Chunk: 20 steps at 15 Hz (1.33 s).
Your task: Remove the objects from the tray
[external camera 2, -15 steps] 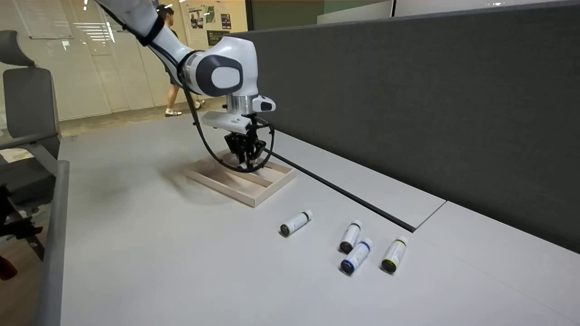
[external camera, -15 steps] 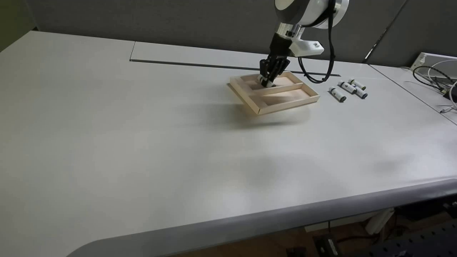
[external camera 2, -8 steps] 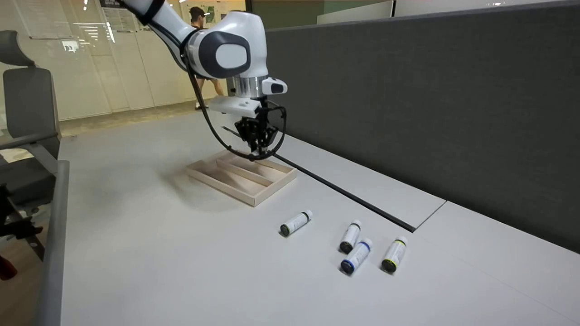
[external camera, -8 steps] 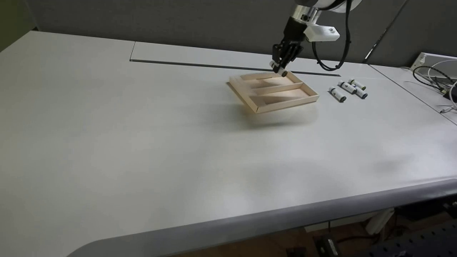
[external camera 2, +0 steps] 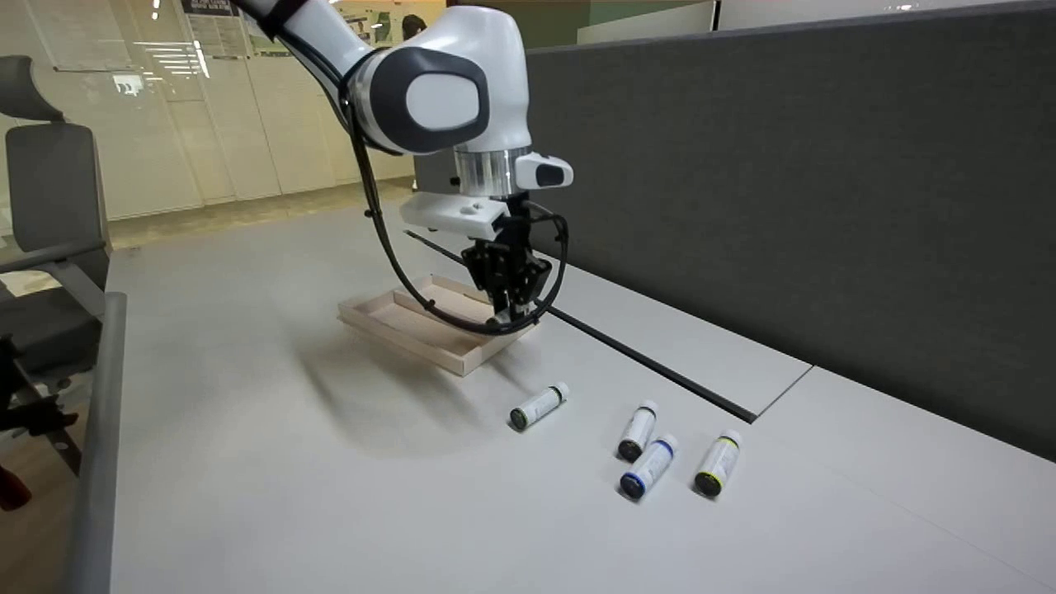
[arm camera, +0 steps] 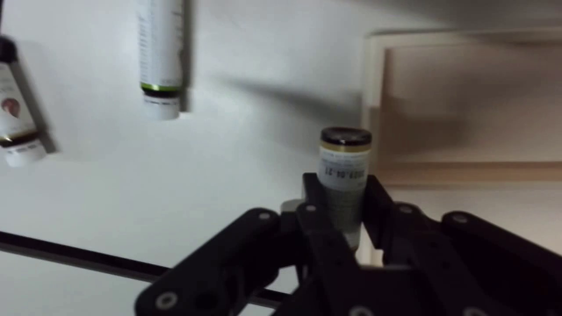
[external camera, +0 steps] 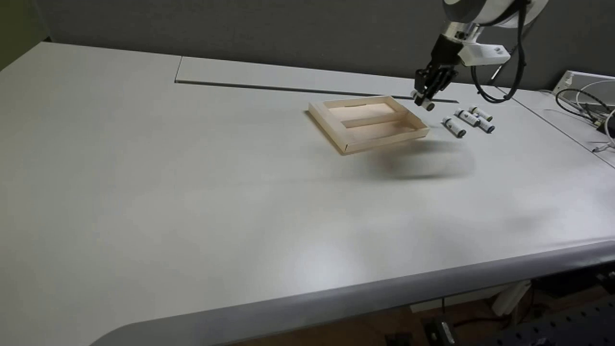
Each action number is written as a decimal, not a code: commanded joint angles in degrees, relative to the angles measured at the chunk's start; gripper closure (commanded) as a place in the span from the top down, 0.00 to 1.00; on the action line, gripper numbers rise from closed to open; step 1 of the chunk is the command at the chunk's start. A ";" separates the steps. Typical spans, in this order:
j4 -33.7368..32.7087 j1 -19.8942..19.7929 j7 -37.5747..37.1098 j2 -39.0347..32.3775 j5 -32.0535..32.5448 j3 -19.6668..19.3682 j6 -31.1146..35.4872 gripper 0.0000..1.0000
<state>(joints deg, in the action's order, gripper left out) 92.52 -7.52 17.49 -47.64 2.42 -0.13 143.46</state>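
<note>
The objects are small white vials with dark ends. My gripper is shut on one vial, which sticks out between the fingers in the wrist view. The gripper holds it above the table, just beyond the tray's edge on the side of the loose vials. The tan wooden tray has a divider and bare bottoms in its compartments; it also shows in an exterior view and partly in the wrist view. Several vials lie on the table beside the tray, the nearest also in an exterior view.
A vial with a green band lies ahead in the wrist view. A blue-banded vial and a yellow-banded vial lie farther from the tray. A grey partition stands behind the table. Cables lie at the far right.
My gripper has lifted the vial out of the tray and moved past the tray's edge towards the loose vials, dipping slightly in the last half second. The loose vials have not moved.
</note>
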 commanded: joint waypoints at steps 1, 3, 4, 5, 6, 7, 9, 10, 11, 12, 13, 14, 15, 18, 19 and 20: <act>2.75 -2.30 -0.02 1.57 1.51 -2.22 2.11 0.07; 2.72 -3.68 0.77 1.38 2.29 -3.14 2.54 0.07; 2.62 -4.31 1.28 1.26 2.77 -3.50 2.59 0.07; 2.68 -4.70 1.65 1.19 3.34 -3.93 2.77 0.07; 2.74 -5.13 2.11 1.09 4.06 -4.34 3.05 0.07; 2.74 -5.72 2.61 0.97 4.32 -4.41 3.27 0.07; 2.49 -6.82 3.64 0.37 4.67 -4.29 3.79 0.07; 2.48 -7.41 4.17 0.09 4.62 -4.18 4.29 0.07; 2.48 -8.05 4.73 -0.15 4.48 -3.94 4.65 0.07; 2.59 -8.73 5.25 -0.38 4.28 -3.82 5.15 0.07; 2.60 -9.23 5.53 -0.67 4.15 -3.73 5.57 0.07; 2.62 -9.86 5.91 -1.02 3.98 -3.57 6.09 0.07; 2.62 -10.34 6.21 -1.35 3.90 -3.49 6.48 0.07; 2.57 -12.36 7.11 -2.51 3.11 -2.82 7.76 0.07; 2.50 -12.97 7.38 -2.92 2.84 -2.64 7.98 0.07; 2.39 -13.59 7.55 -3.30 2.60 -2.41 8.04 0.07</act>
<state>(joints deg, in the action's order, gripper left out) 94.31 -18.84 23.89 -50.76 5.67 -3.86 150.33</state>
